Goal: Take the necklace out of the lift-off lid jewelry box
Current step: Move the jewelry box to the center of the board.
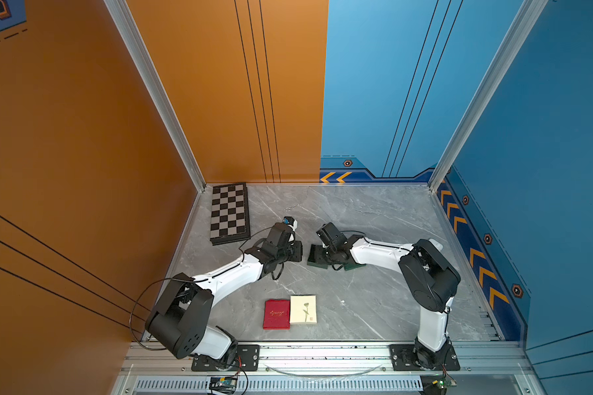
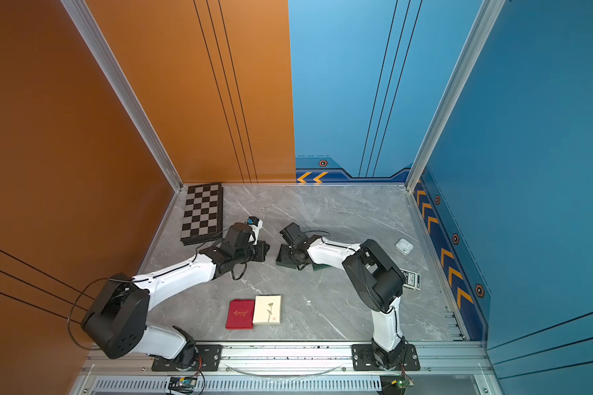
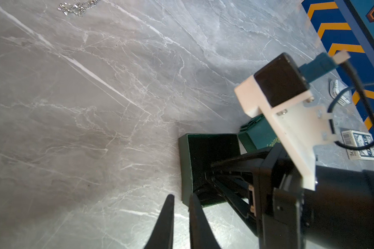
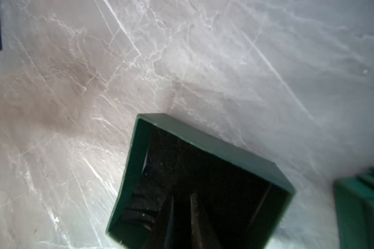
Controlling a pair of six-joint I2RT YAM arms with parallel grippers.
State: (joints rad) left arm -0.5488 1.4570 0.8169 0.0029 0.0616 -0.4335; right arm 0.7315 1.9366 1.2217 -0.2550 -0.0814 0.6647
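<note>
Dark-green jewelry box (image 4: 225, 151), interior shadowed, indistinct.

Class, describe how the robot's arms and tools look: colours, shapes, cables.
The left arm and right arm have white link covers, black joints and loose black cables. The left tool has two slim, black, tapering fingers; the right tool looks alike.

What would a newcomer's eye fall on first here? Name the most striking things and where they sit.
The left arm and right arm converge at mid-table on an open green jewelry box, its lid lying beside it. Beyond them a silver necklace lies loose on the marble table, near the chessboard.
</note>
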